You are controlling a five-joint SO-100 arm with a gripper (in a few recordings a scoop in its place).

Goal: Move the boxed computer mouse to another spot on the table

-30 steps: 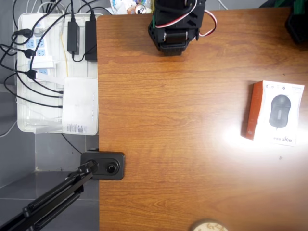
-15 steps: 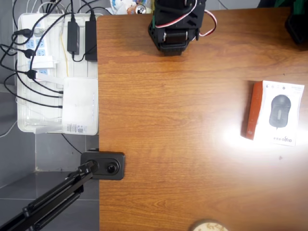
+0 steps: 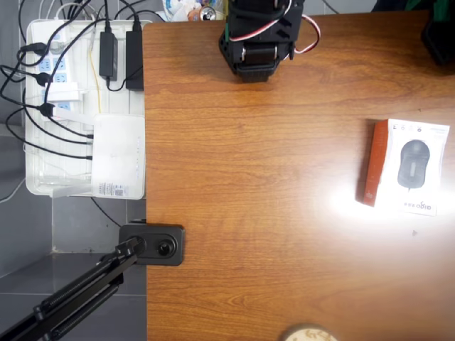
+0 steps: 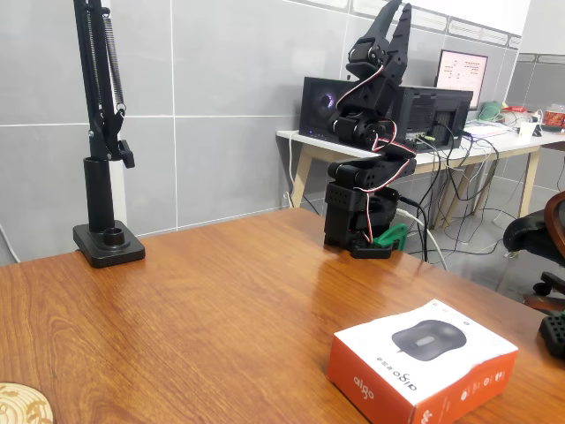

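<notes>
Edges first, from where I sat. In the overhead view the table [image 3: 249,213] met its left edge beside a white tray of power strips [image 3: 43,106] holding a white router-like box [image 3: 119,153], all off the wood. A black camera on a clamp stand [image 3: 153,245] sat at that left edge lower down. Between it and the boxed computer mouse [image 3: 405,172] I saw a broad stretch of bare wood-grain, glossy, with a bright light glare just left of the box. A round wooden coaster [image 3: 307,334] showed at the bottom edge.

The box lay flat near the right edge, well apart from the arm's base [image 3: 256,42] at the top edge. Its long axis ran top to bottom in that view, orange-red side toward the left, the pictured mouse lengthwise along the box.

In the fixed view the box [image 4: 422,360] sat at the near right, orange face toward the camera. The arm stood folded upright at the far side, its gripper [image 4: 395,16] raised high with the fingers slightly apart and nothing between them. Grey tiled wall and a desk with monitors [image 4: 388,106] lay behind.
</notes>
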